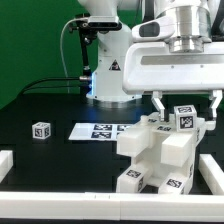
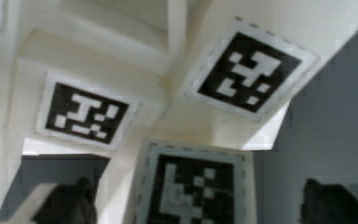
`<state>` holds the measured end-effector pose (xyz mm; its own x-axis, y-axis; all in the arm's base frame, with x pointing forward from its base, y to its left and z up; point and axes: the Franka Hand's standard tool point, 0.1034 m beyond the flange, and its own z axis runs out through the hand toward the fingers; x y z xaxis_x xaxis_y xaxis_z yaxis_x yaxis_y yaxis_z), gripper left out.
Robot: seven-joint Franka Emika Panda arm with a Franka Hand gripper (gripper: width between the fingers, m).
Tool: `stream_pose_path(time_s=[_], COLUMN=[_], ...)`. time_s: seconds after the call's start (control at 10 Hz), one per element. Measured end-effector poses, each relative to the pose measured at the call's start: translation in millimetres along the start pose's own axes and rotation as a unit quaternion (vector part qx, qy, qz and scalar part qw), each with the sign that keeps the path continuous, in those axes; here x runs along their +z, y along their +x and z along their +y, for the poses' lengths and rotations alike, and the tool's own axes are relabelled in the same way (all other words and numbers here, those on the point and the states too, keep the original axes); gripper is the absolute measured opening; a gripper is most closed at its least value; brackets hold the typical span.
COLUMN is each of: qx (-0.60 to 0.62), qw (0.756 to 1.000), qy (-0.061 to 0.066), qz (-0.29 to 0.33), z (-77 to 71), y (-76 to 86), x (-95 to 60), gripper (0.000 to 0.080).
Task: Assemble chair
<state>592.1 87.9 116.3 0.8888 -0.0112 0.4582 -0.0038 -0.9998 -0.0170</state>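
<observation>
The chair (image 1: 155,150) is a stack of matte white blocks with small tags, standing at the exterior view's right. Its topmost tagged piece (image 1: 185,118) rises between the fingers of my gripper (image 1: 186,103). The fingers hang wide apart on either side of that piece, so the gripper is open and grips nothing. In the wrist view the gripper (image 2: 197,200) straddles a tagged white cube (image 2: 194,185), with a dark gap showing beside one finger (image 2: 327,200). Two more tagged faces of the chair (image 2: 87,112) lie beyond it.
A small tagged white cube (image 1: 40,130) lies alone at the exterior view's left. The marker board (image 1: 100,130) lies flat behind the chair. A low white rail (image 1: 60,205) lines the table's front and sides. The robot base (image 1: 105,70) stands at the back.
</observation>
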Motion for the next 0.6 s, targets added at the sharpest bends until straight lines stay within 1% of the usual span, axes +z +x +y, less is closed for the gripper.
stream_pose_path(time_s=[0.4,0.5,0.6], qx=[0.001,0.008,0.016], qw=[1.000,0.999,0.998], qy=[0.000,0.004,0.005], qz=[-0.007,-0.048,-0.053], z=[0.9,3.2,8.5], y=[0.0,3.7,18.0], x=[0.2,-2.8,-8.0], gripper=[0.0648,0.0648,0.0648])
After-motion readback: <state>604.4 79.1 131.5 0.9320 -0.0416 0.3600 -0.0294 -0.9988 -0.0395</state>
